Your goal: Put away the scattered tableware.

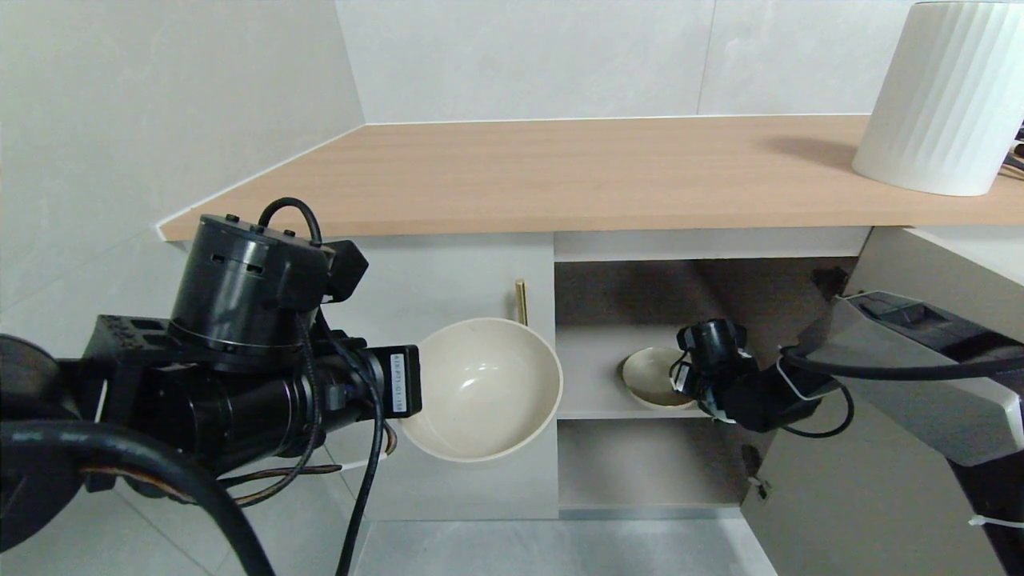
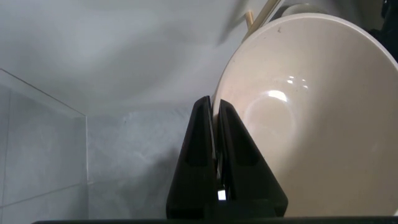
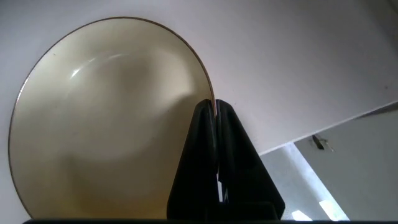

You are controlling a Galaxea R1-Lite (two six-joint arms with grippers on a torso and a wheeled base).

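The bowl [image 1: 480, 390] hung in the air before the shut cabinet door [image 1: 448, 280], tipped on edge w/ its hollow facing us. The left gripper [image 2: 215, 107] had its fingers [image 2: 200, 143] pinched tight on the rim. The plate [image 1: 650, 376] lay low on the middle shelf [image 1: 588, 376] of the open cabinet, w/ the right gripper [image 3: 215, 107] clamped on its right-hand rim; whether the plate touched the shelf we couldn't tell. Risks, as we judged: a thin rim pinch on a tipped bowl could slip or swing, & the bowl could knock the handle [image 1: 521, 302] or the plate going in. The left arm lay level across the front. The right arm reached in from the right, under the desk [image 1: 560, 176].
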